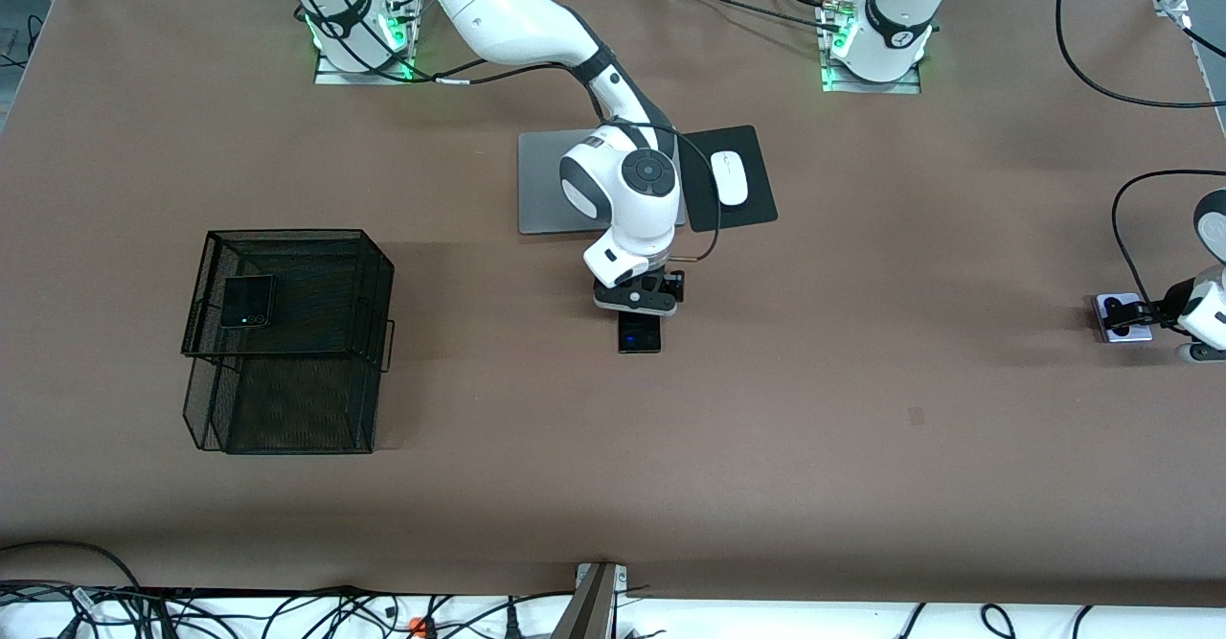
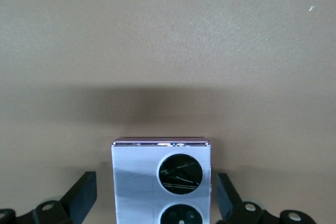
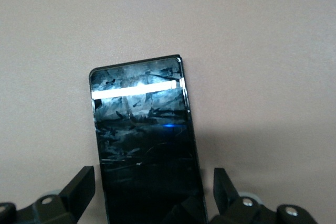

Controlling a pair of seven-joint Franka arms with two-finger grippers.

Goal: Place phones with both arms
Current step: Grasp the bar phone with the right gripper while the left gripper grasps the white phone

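Brown table (image 1: 862, 447) spreading wide, black mesh basket (image 1: 287, 332) sitting toward right arm's end, small black folded phone (image 1: 247, 301) lying on its upper tier. Right gripper (image 1: 640, 306) hanging low over long slim black phone (image 1: 639, 332) at table middle, fingers (image 3: 79, 184) spread, straddling both long edges. Left gripper (image 1: 1135, 313) likewise straddling lavender-white phone (image 2: 161, 179) at left arm's end, unclenched. Advising: centre each phone between pads, descend fully, squeeze square on edges before lifting.

Right gripper (image 1: 640, 306) over the slim black phone (image 1: 639, 333) — left gripper (image 1: 1130, 314) at the lavender phone (image 1: 1123, 319).
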